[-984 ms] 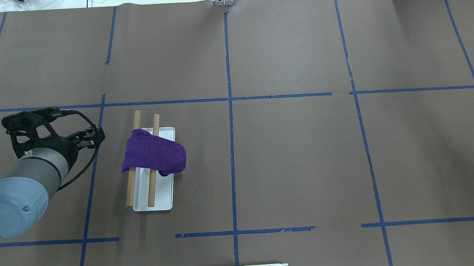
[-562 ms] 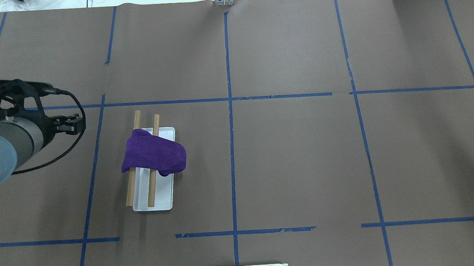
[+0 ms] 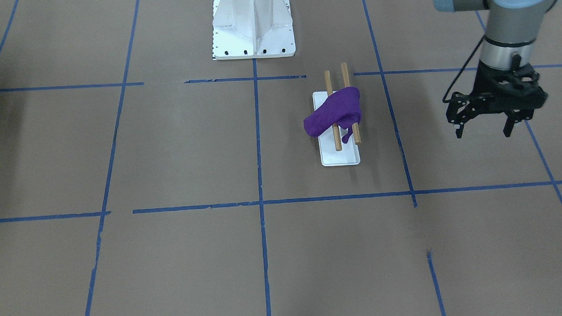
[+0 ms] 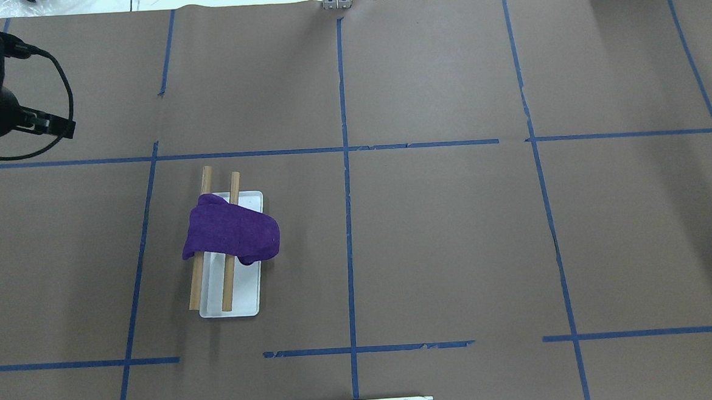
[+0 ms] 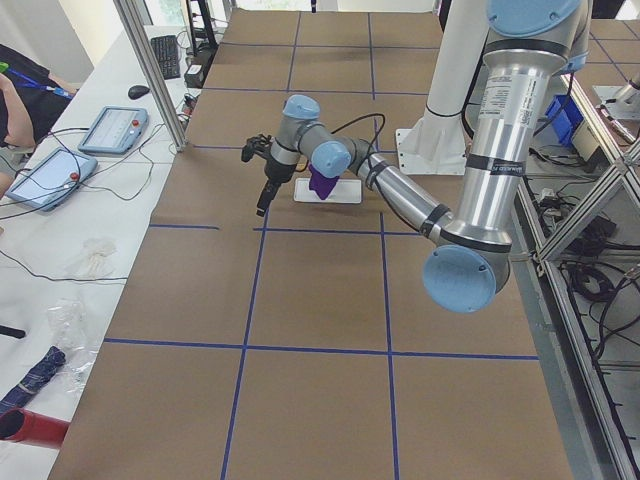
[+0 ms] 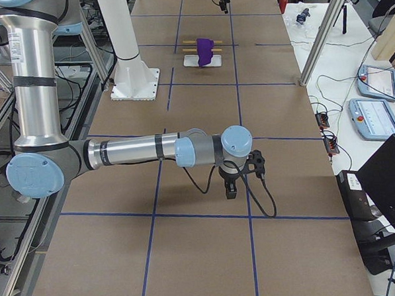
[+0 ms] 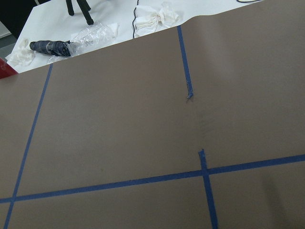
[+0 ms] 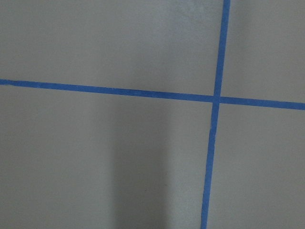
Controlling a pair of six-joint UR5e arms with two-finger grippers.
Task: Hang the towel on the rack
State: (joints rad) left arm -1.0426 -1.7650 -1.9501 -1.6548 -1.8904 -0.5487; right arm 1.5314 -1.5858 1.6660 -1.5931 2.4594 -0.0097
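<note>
The purple towel [image 3: 333, 113] lies draped across both wooden rods of the rack [image 3: 339, 157], one end hanging off the side toward the table's middle. It also shows in the overhead view [image 4: 229, 231] on the rack [image 4: 245, 294]. My left gripper [image 3: 482, 133] is open and empty. It hangs above the table well to the rack's outer left side, apart from it. In the overhead view it sits at the far left edge [image 4: 47, 125]. My right gripper [image 6: 230, 191] shows clearly only in the exterior right view, far from the rack; I cannot tell whether it is open or shut.
The white bolted pedestal [image 3: 253, 23] stands at the robot's side of the table, behind the rack. Blue tape lines cross the brown table cover. Bags and cables lie past the far table edge [image 7: 95, 36].
My left gripper has moved away from the rack, toward the far left corner of the table. The towel and rack have not moved.
</note>
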